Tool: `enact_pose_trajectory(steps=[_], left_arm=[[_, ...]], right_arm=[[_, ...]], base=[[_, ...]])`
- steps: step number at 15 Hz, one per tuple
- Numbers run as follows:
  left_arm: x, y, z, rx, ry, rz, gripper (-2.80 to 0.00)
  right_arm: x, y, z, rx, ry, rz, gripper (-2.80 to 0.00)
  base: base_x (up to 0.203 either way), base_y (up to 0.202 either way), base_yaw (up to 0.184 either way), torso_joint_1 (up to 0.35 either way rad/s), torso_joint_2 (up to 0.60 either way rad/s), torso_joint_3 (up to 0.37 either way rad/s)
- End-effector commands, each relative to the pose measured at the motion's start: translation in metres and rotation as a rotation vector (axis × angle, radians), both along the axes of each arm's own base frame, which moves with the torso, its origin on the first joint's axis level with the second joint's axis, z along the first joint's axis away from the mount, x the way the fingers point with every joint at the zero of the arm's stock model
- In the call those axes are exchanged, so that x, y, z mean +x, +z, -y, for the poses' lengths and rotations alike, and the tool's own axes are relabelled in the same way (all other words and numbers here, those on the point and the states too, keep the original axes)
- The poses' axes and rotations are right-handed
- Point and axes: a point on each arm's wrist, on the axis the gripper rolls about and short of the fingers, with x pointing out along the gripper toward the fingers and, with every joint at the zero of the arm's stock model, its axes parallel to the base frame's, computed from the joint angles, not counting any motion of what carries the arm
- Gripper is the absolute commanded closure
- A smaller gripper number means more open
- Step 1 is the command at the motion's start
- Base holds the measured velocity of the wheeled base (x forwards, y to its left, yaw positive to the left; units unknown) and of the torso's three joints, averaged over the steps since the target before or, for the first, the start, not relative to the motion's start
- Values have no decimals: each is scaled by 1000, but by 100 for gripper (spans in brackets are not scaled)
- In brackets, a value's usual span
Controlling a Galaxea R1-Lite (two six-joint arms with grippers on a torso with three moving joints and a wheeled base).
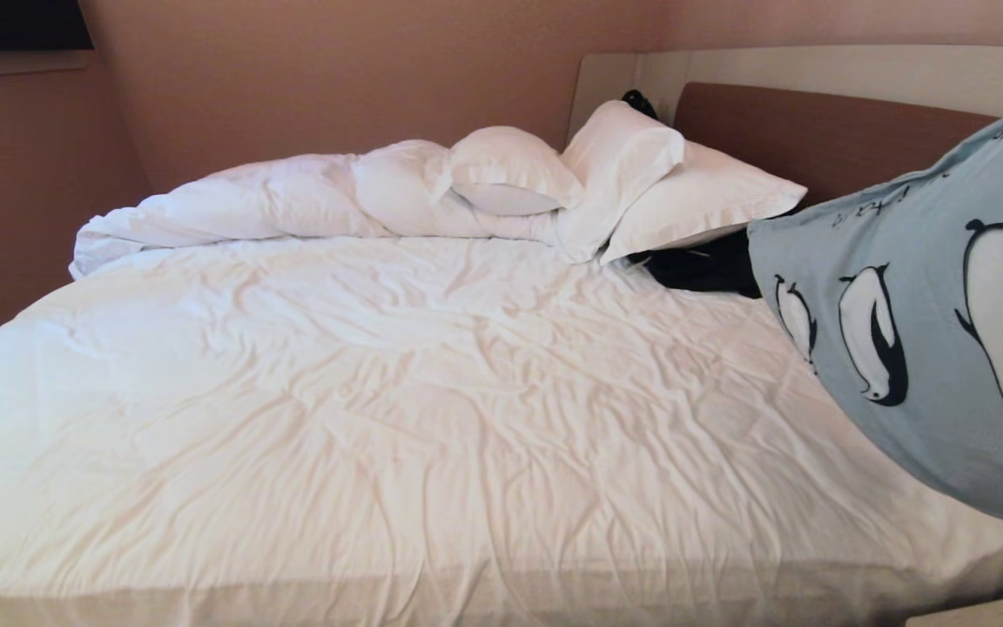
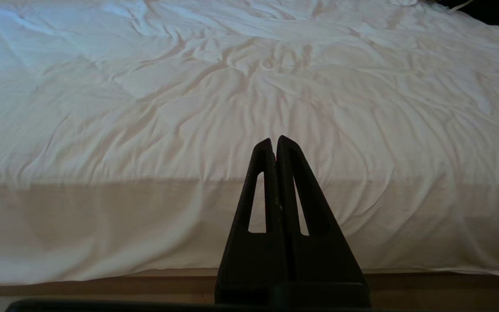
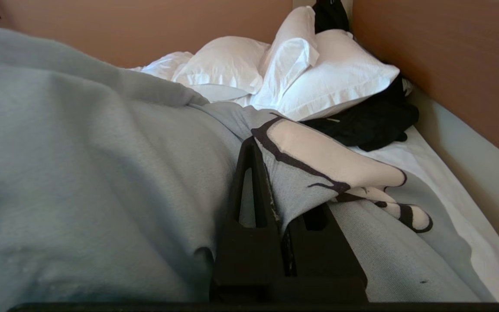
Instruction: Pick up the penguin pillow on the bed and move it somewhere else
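The penguin pillow (image 1: pixel 928 348), light blue with black-and-white penguins, hangs tilted over the right side of the bed (image 1: pixel 380 392), filling the right edge of the head view. In the right wrist view, my right gripper (image 3: pixel 263 156) is shut on a fold of the pillow (image 3: pixel 102 173). The cloth drapes over one finger and hides its tip. My left gripper (image 2: pixel 274 141) is shut and empty, parked low in front of the bed's near edge (image 2: pixel 145 182). Neither arm shows in the head view.
Several white pillows (image 1: pixel 693 200) and a bunched white duvet (image 1: pixel 292 200) lie along the far side by the brown headboard (image 1: pixel 815 131). A black cloth item (image 1: pixel 702 266) sits under the pillows, near the penguin pillow's far corner. A wrinkled white sheet covers the middle.
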Motion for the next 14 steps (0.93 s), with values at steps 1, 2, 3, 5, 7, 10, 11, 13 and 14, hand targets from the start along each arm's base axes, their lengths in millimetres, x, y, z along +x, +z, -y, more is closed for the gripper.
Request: enact_pose_trajectory(steps=[1,2,3,5,7,10,11,13,14], left_arm=[[0,-1,0,-1,0,-2,0],[0,-1,0,-1,0,-2,0],[0,-1,0,-1,0,-2,0],[0,-1,0,-1,0,-2,0],[0,-1,0,-1,0,-2,0],[0,-1,0,-3,0,-2,0],[0,-1,0,-3,0,-2,0],[0,-1,0,-3,0,-2,0],[0,-1,0,-3,0,-2,0]], right_arm=[[1,-2,1,11,-13,-14,0],[2,-3,2,18,-28,-23,0],[3,-4,2,22,-32,-29,0],[4,-6,2,24,-32,-35,0],[5,-8,3,28,-31,-44,0],[10,-12,5,37,-32,-63,0],[13,-12,6,39,-32,-70,0],[16,-13,8,43,-32,-78,0],[18,-13,9,46,-32,-84,0]], base=[[0,0,0,0,0,0],[0,0,0,0,0,0],[0,0,0,0,0,0],[0,0,0,0,0,0],[0,0,0,0,0,0],[0,0,0,0,0,0],[0,0,0,0,0,0],[1,54,-6,2,3,4],[1,165,-5,-2,-2,11]])
